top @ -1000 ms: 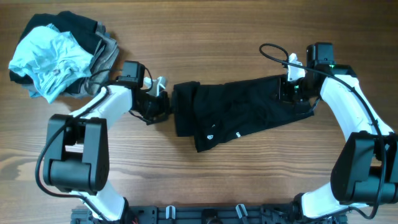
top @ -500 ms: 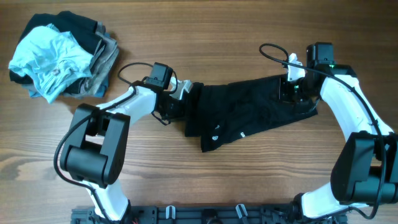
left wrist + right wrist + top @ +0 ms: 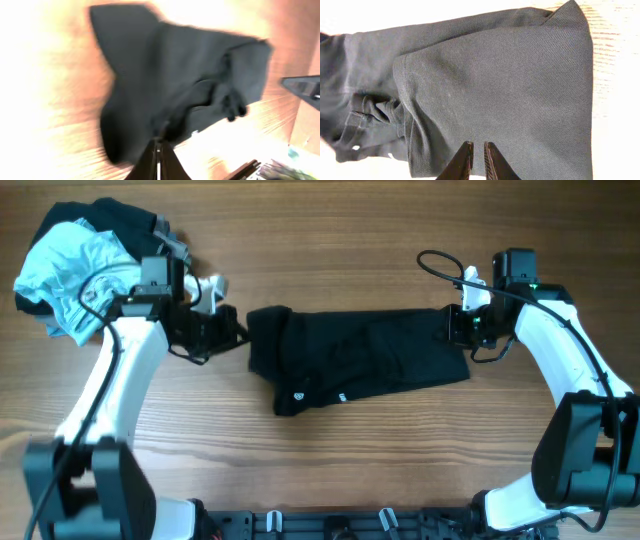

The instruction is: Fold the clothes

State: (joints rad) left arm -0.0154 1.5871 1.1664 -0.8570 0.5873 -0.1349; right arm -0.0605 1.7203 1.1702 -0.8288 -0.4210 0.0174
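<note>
Currently, log progress as early, with 1 black garment [image 3: 355, 365] stretched across mid-table [image 3: 330, 470], seemingly doubled lengthwise, clamped at its left edge by the closed left gripper [image 3: 157, 150] and at its right hem by the pinching right gripper [image 3: 476, 157], and the heaped pile [image 3: 85, 270] far left awaiting folding.

1. The garment [image 3: 350, 362] lies flat at the middle of the table [image 3: 360, 470], its length running left to right.
2. The heap of clothes [image 3: 85, 275] sits at the far left corner, well apart from the garment.
3. The left gripper [image 3: 232, 338] is at the garment's left end, between heap and garment.
4. The right gripper [image 3: 462, 330] is at its right end.
</note>
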